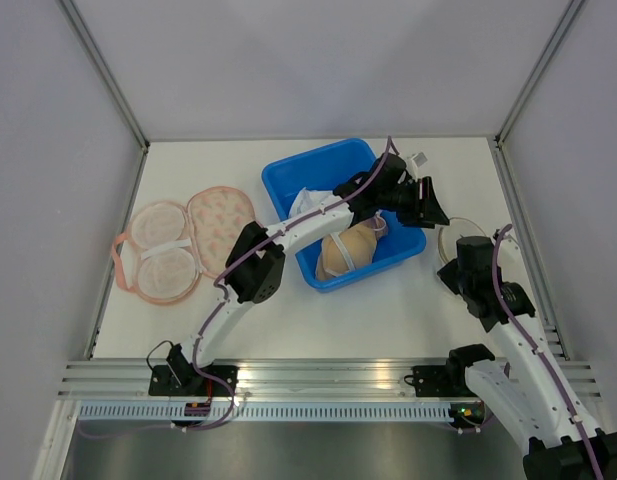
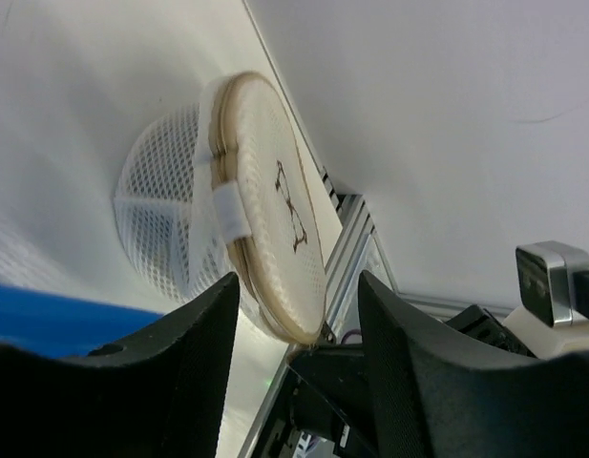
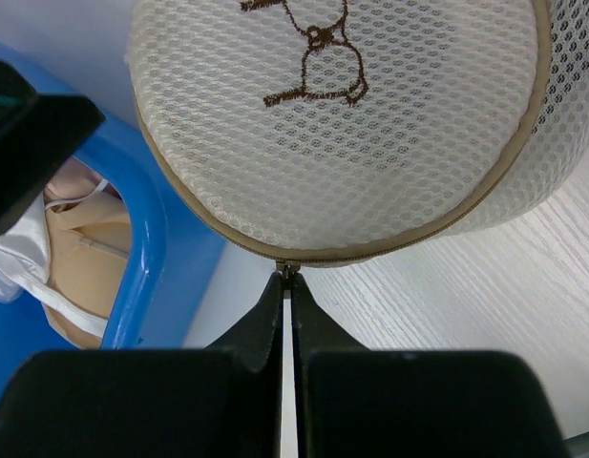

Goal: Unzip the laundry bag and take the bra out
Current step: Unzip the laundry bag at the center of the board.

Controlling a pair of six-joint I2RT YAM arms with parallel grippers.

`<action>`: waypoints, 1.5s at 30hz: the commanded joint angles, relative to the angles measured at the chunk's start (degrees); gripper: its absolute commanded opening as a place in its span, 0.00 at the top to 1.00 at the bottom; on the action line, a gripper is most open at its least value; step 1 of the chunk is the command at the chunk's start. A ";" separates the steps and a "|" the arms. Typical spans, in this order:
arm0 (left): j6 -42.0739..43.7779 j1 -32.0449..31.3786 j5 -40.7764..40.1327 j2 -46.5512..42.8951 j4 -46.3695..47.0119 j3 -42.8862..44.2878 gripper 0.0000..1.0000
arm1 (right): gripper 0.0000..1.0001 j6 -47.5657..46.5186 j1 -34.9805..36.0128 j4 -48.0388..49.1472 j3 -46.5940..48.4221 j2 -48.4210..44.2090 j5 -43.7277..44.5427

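The round white mesh laundry bag [image 1: 458,236] stands on the table right of the blue bin; it has a tan zipper rim and a brown embroidered figure. In the right wrist view the bag [image 3: 342,124] fills the top, and my right gripper [image 3: 286,283] is shut on its zipper pull [image 3: 286,272] at the bottom of the rim. My right gripper [image 1: 454,260] sits just below the bag. My left gripper [image 1: 433,205] is open above the bin's right corner; in its wrist view the bag [image 2: 275,229] stands on edge beyond the open gripper [image 2: 299,286], not touched. The bra inside is hidden.
A blue bin [image 1: 288,180] in the middle holds a beige bra [image 1: 348,250] and white cloth; its wall [image 3: 151,239] is left of the bag. A pink floral round case [image 1: 178,245] lies open at the left. The left arm stretches across the bin.
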 commanded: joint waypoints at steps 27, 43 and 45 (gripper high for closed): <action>-9.93 -7.66 0.94 -3.63 0.76 -8.39 0.37 | 1.00 -3.96 0.01 3.04 -2.39 -10.34 -3.36; -17.22 -5.38 4.81 3.14 20.97 -3.21 0.98 | 1.00 -4.31 0.01 -3.46 -0.37 -9.82 2.17; -19.24 -4.33 4.81 3.85 21.51 -2.85 0.98 | 1.00 -3.96 0.01 -3.29 0.07 -9.11 3.48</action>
